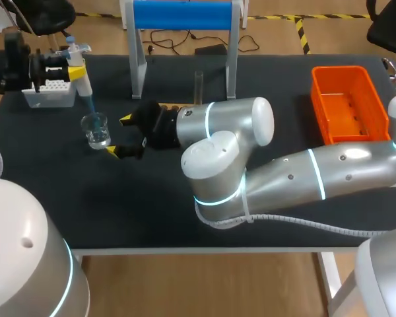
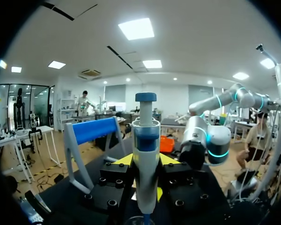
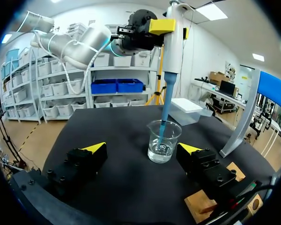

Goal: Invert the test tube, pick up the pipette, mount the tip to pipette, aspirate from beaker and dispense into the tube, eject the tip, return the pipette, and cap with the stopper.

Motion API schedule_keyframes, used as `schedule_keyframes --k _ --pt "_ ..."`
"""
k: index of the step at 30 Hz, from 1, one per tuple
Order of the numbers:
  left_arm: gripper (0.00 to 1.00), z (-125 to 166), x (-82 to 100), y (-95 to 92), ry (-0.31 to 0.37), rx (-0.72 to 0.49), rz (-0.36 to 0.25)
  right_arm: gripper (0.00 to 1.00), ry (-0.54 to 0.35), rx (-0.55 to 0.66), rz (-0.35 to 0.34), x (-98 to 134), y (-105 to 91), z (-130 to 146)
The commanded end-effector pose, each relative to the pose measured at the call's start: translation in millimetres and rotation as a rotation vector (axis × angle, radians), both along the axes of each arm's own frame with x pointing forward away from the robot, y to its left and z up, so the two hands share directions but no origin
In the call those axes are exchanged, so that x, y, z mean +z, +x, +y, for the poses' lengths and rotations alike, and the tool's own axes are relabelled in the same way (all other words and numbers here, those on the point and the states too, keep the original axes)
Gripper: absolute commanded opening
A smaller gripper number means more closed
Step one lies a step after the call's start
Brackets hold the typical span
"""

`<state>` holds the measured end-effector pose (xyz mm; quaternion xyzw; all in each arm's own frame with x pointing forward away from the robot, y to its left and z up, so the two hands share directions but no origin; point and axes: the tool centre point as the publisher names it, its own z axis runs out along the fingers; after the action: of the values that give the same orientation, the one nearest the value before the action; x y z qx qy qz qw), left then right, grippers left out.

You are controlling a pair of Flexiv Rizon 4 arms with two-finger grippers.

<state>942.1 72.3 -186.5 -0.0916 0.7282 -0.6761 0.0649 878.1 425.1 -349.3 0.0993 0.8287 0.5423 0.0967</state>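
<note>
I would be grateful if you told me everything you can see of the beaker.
The beaker is small, clear glass, upright on the black table, with a little clear liquid at its bottom. The blue tip of the pipette dips into its mouth from above. It stands just ahead of the open right gripper, near one yellow tip.
</note>
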Motion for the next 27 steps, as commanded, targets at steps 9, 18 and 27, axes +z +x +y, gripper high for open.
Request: schedule_keyframes --k 9,18,27 --pt "0.00 8.0 -5.7 0.9 0.006 0.027 -0.008 1.00 0.001 -0.004 -0.002 -1.5 -0.2 2.7" --pt "0.00 8.5 -10.6 2.2 0.009 0.034 -0.006 1.00 0.001 -0.004 -0.002 -1.5 -0.2 2.7" --pt "0.00 6.4 -11.0 3.7 0.017 0.035 -0.007 1.00 0.001 -0.004 -0.002 -1.5 -0.2 2.7"
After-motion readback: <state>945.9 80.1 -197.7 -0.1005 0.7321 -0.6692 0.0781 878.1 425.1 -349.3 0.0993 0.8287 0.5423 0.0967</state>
